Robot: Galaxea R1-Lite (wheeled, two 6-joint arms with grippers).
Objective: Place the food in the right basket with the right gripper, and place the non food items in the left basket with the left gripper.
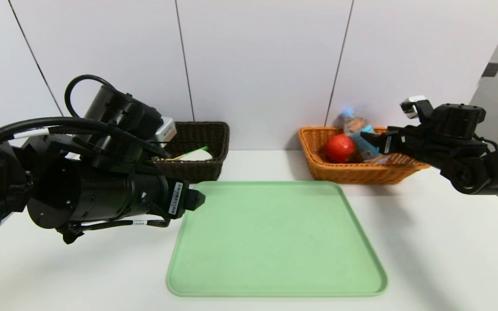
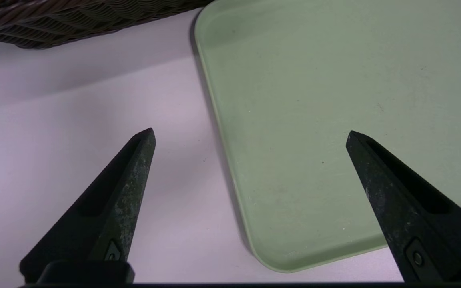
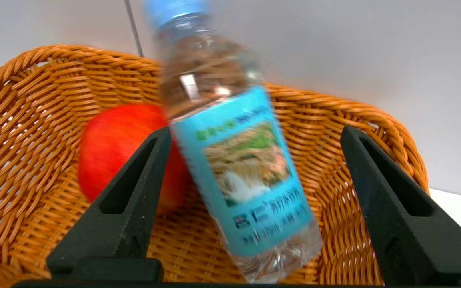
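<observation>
Bottled water, a clear plastic bottle (image 3: pixel 238 168) with a blue cap and a turquoise label, stood tilted inside the orange wicker basket (image 1: pixel 318 166) at the far right of the table, between the spread fingers of the right gripper (image 3: pixel 254 200), which touched neither side of it. That gripper reached in level from the right over the basket's near rim, wide open and holding nothing. Nearest the robot, the left gripper (image 2: pixel 250 136) hung low over the left edge of the pale green rectangular plastic tray (image 1: pixel 275 242), its two black tapered fingers (image 2: pixel 130 188) wide apart and empty, one above the white tabletop (image 1: pixel 439 250) and the other above the tray. The left arm was folded in close at the left, its black wrist housing pointing toward the tray. The tray lay flat in the middle of the table with nothing on it. Beyond it, at the far left, sat the dark brown wicker basket (image 1: pixel 201 168), holding a white object with a green and yellow stem-like part that I could not identify. In the orange basket a round red apple (image 1: pixel 340 147) rested just beside the bottle, on its left. Behind both baskets rose a plain white panelled wall (image 1: pixel 257 60) with thin dark seams.
</observation>
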